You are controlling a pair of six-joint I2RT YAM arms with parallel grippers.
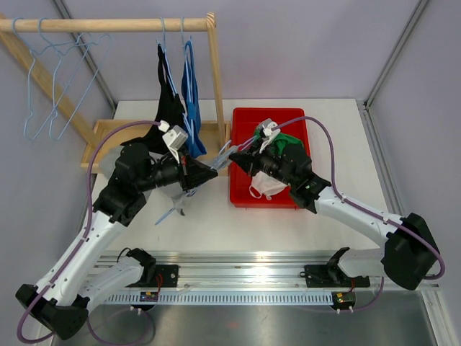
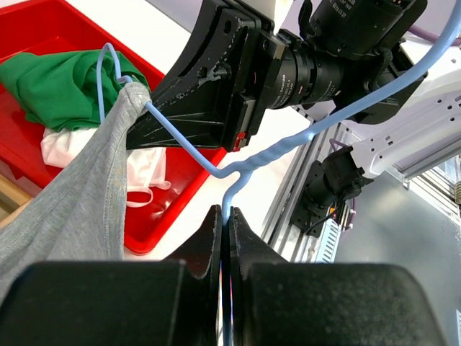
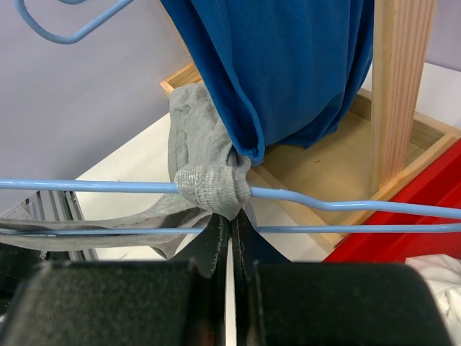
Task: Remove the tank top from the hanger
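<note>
The gray tank top hangs by a bunched strap on the light blue hanger, held over the table between the wooden rack and the red bin; the left gripper is clamped on the hanger's neck; the right gripper pinches the strap.

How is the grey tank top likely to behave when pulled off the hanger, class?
Probably floppy: the grey tank top drapes limply from the blue hanger. It may snag, since its strap is bunched round the wire. Likely light: thin fabric.
</note>
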